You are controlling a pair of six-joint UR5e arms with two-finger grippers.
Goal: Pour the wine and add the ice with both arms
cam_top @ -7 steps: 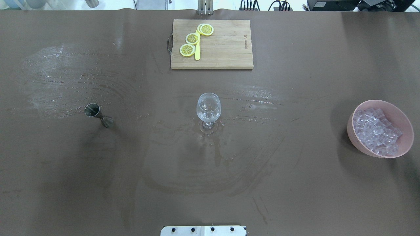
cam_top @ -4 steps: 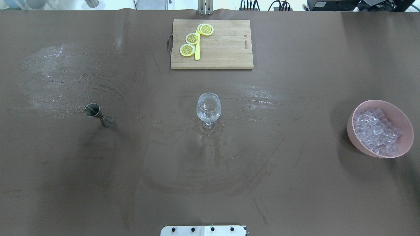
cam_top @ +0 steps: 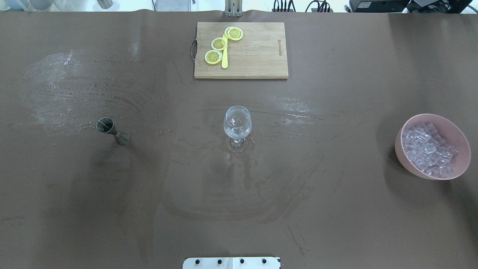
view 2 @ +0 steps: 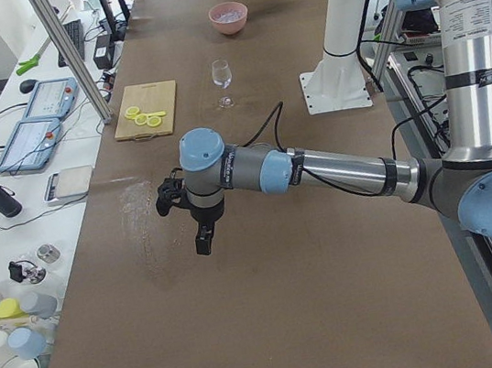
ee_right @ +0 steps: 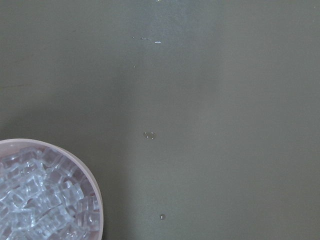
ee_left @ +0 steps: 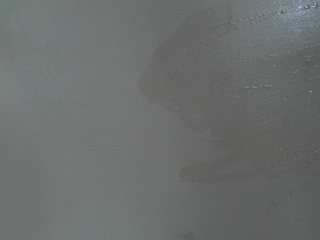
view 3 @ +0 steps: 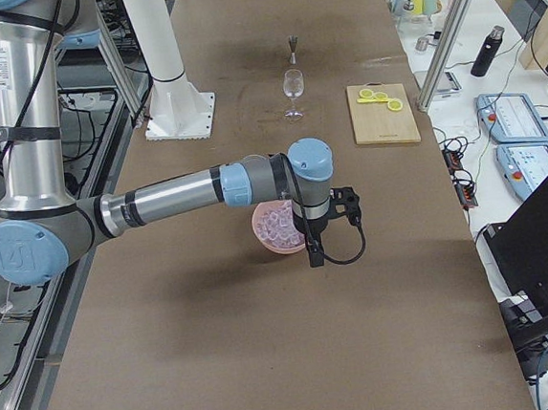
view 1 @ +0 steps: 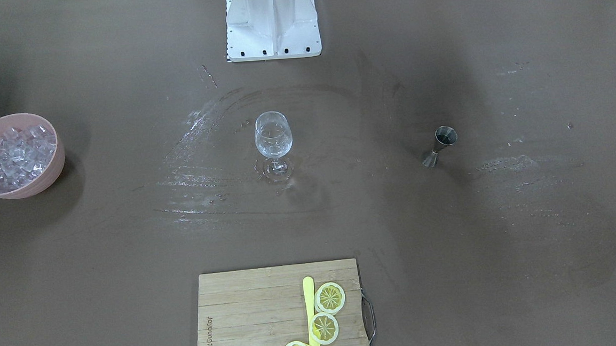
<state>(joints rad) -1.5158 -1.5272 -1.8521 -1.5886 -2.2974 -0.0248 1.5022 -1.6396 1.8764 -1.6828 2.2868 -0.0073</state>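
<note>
The ice [cam_top: 429,151] is kept in a bowl [cam_top: 400,149] at 3 o'clock from the glass [cam_top: 237,123], near the right end effector [view 3: 313,251], and the jigger [cam_top: 112,130] at 9, seemingly for the left end effector [view 2: 202,239]; both effectors are empty, though whether open or shut is unclear.

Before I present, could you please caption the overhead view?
Wine glass centred, jigger left, pink bowl of ice right, lemon slices on cutting board beyond.

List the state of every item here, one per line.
wine glass: upright, mid-table
jigger: upright, untouched
pink bowl: upright, full
ice: heaped in the pink bowl
lemon slices: flat on the cutting board
left end effector: above bare table, open or shut unclear
right end effector: near the pink bowl, open or shut unclear
</note>
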